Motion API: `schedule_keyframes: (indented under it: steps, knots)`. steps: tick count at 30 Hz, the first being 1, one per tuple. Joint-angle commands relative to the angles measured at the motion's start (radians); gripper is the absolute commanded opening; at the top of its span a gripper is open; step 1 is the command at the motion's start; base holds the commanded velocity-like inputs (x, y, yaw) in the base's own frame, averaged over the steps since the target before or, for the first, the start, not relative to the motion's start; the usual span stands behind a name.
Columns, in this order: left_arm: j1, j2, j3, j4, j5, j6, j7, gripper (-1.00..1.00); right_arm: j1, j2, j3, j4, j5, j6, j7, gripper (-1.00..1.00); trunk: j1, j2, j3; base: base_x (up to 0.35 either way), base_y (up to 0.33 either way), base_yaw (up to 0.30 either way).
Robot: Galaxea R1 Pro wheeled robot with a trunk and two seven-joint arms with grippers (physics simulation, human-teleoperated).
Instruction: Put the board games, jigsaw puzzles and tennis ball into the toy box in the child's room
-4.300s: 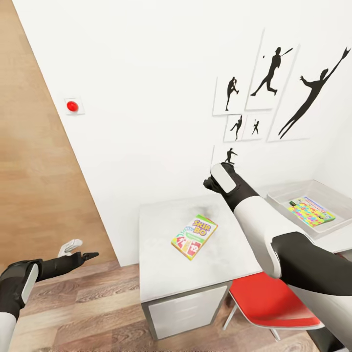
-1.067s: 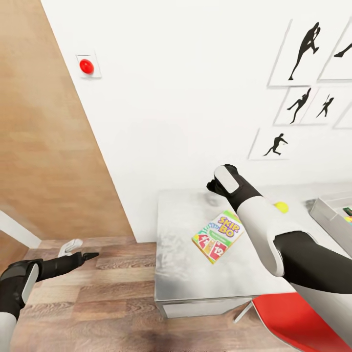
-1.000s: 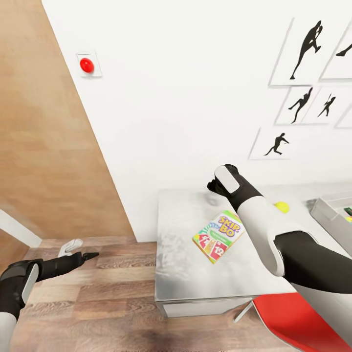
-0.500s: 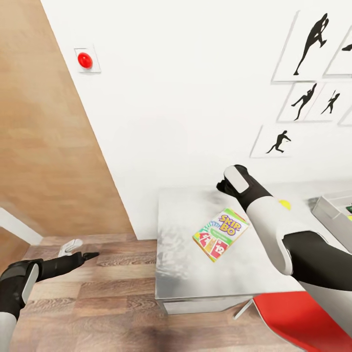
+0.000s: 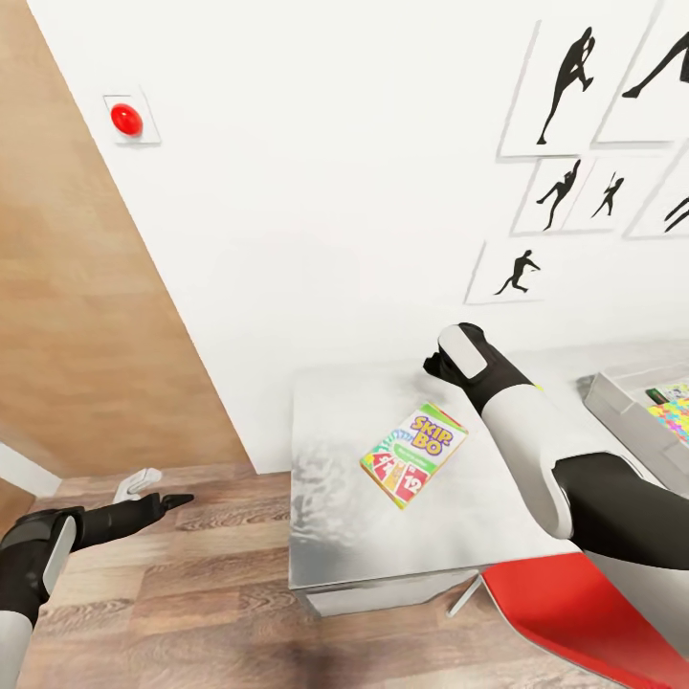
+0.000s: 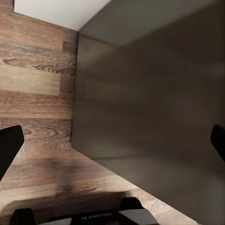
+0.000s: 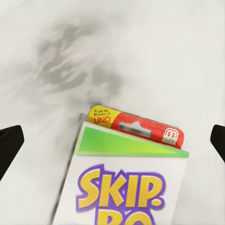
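One board game point(image 5: 413, 454), one toy box point(image 5: 622, 419)

SKIP-BO box point(image 5: 413, 454) flat on table point(image 5: 335, 517); toy box point(image 5: 622, 421) holds, seemingly, a puzzle point(image 5: 673, 413)

White wall point(image 5: 316, 191), wooden floor point(image 5: 191, 593)

You're in a child's bedroom at home: black baseball-player silhouette prints point(image 5: 560, 77) hang on the white wall, a SKIP-BO card game point(image 5: 413, 455) lies on the pale desk point(image 5: 335, 517) (a red chair point(image 5: 574, 622) tucked beneath), and wood-plank flooring point(image 5: 191, 593) meets a wooden door panel point(image 5: 77, 316)
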State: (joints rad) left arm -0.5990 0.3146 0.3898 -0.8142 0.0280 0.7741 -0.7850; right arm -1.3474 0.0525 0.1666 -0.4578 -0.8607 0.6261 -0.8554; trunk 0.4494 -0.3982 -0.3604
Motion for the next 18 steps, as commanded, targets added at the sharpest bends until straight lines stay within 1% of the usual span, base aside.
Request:
schedule_keyframes:
  steps: [1, 7, 18]
  knots:
    - [-0.001, 0.0, 0.002, 0.0, 0.003, 0.008, -0.002, 1.0, -0.001, -0.001, 0.007, -0.001, -0.007, 0.005, -0.007, 1.0, 0.001, -0.002, -0.002, 0.0, 0.0, -0.016]
    - [-0.001, 0.0, 0.002, 0.0, 0.003, 0.008, -0.002, 1.0, -0.001, 0.003, 0.007, 0.002, -0.004, 0.005, -0.007, 1.0, 0.001, -0.002, -0.005, 0.0, 0.0, -0.02]
    - [-0.001, 0.0, 0.002, 0.0, 0.003, 0.008, -0.002, 1.0, -0.001, 0.005, 0.007, 0.005, -0.004, 0.006, -0.007, 1.0, 0.001, -0.002, -0.022, 0.0, 0.0, -0.006]
